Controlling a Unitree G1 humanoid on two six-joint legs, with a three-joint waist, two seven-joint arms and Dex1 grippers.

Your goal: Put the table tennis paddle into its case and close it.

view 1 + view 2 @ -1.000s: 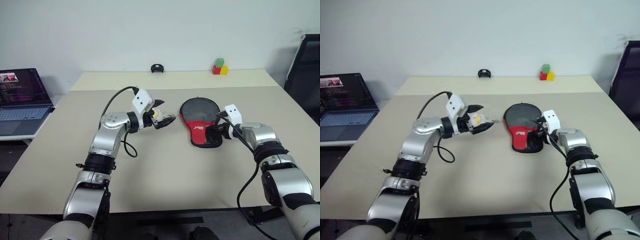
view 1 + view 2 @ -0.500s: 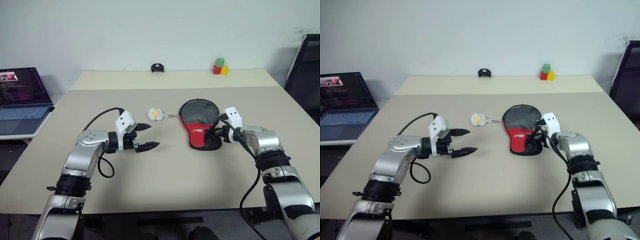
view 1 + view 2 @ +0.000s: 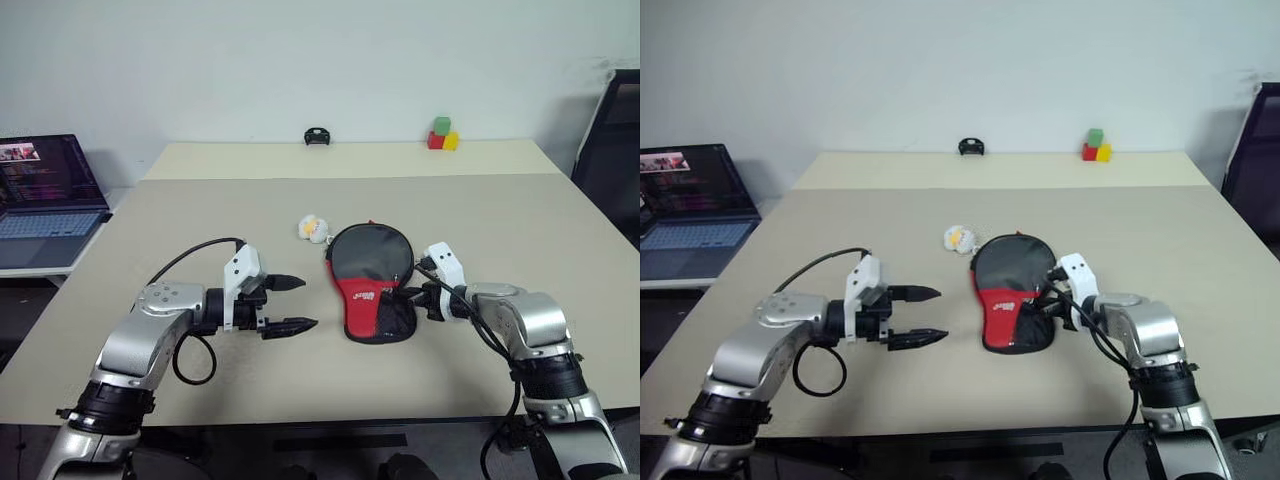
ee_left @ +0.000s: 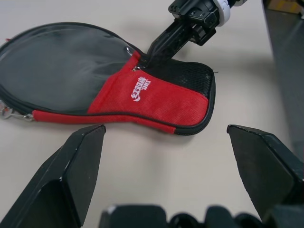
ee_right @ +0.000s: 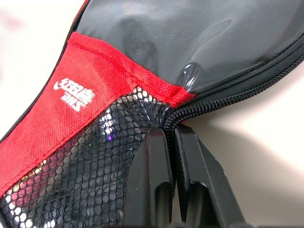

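The case, black with a red panel, white logo and mesh pocket, lies flat on the table in front of me. My right gripper is shut on the case's zip edge beside the mesh pocket. In the left wrist view the right gripper's fingers pinch that same edge. My left gripper hangs open a short way left of the case, pointing at it, with nothing between its fingers. The table tennis paddle is hidden.
A small white and yellow charm lies by the case's far left rim. A laptop stands off the table's left side. Coloured blocks and a small black object sit at the far edge. A dark chair stands at right.
The right gripper has dragged the case left and nearer to me, up beside the charm. The left gripper, earlier at the charm, has drawn back open; the charm stays on the table.
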